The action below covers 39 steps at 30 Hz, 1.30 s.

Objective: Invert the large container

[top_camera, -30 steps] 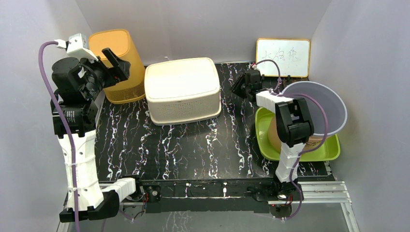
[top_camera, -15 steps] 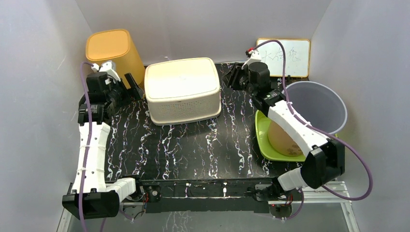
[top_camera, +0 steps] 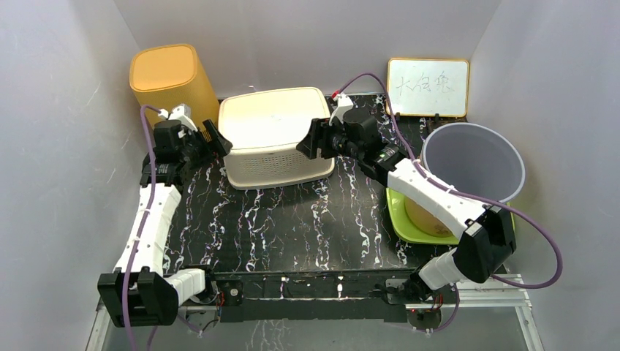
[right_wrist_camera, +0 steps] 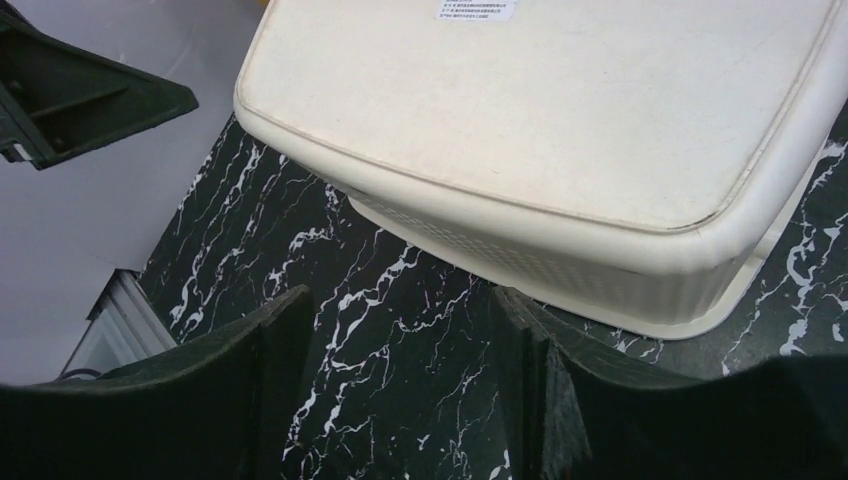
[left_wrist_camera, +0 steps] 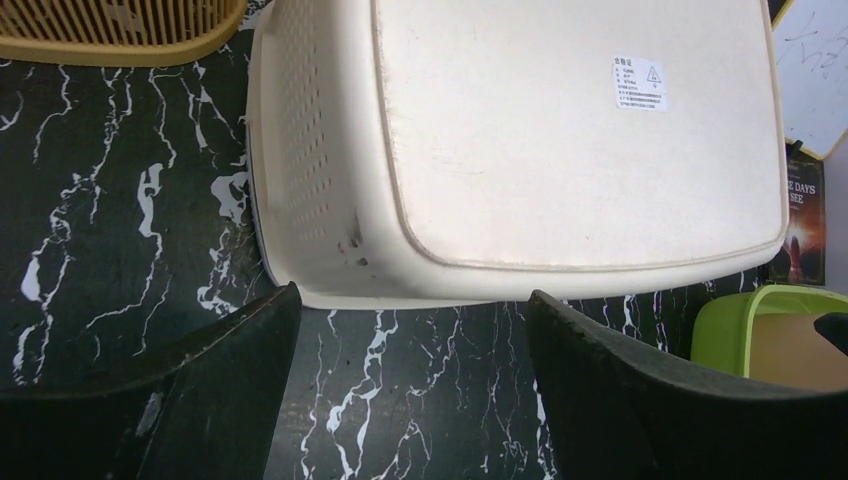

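Large container (top_camera: 276,135) far centre on surface (top_camera: 292,227). Tall bin (top_camera: 174,80) far left. Whiteboard (top_camera: 428,86) far right. Bucket (top_camera: 474,161) right, tray (top_camera: 398,212) at its near-left side. Left hand (top_camera: 214,137) and right hand (top_camera: 308,142) flank container.

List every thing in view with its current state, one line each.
cream basket: upside down, base up
orange bin: closed end up
grey bucket: upright, mouth open
green tray: lying flat, holding a tan object
whiteboard: upright, written on
left gripper: open, holding nothing
right gripper: open, holding nothing
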{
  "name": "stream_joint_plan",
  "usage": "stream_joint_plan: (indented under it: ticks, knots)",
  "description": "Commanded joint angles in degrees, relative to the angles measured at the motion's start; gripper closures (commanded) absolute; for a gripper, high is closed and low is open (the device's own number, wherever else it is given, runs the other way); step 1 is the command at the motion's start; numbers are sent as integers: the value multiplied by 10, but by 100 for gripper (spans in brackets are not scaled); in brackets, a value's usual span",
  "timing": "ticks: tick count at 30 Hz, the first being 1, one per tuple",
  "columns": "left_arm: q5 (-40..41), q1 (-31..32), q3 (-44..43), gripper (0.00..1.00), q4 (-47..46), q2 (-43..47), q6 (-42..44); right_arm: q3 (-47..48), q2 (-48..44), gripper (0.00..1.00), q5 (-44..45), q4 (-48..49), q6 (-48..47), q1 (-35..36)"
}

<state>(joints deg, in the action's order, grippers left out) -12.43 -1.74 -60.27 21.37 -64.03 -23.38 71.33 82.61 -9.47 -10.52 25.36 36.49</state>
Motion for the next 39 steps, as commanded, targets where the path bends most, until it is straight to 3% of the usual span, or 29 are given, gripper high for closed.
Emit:
stream_joint_plan:
  ticks: [1,7,8,9,10,17,23,30,34,35,36,39]
  knots:
    - [19,20,40,19,-88,-20,-24,-1,1,34,-10,41,-5,3]
    - [45,44,81,19,-156,-45,-45,-12,6,30,-21,50,-4,8]
    - [48,46,85,19,-164,-50,-47,-15,7,24,-25,52,-4,8]
    - [50,48,89,19,-171,-55,-49,-19,8,4,-27,54,-3,8]
    - [51,50,90,19,-181,-62,-50,-24,9,2,-31,57,-1,9]
    - [64,73,64,19,-247,-138,-62,-51,17,2,-44,84,8,9]
    - [66,97,-43,19,-284,-256,-57,-37,49,2,-41,100,6,8]
    - [90,117,-163,19,-258,-348,-14,6,115,2,8,115,-1,7]
    - [101,119,-190,13,-210,-338,18,45,176,2,37,115,-1,3]
    - [104,120,-181,4,-203,-325,25,50,193,2,46,124,-1,3]
    - [103,121,-175,2,-192,-302,32,54,204,2,61,131,0,2]
    - [105,121,-162,2,-143,-245,52,74,237,2,117,153,3,2]
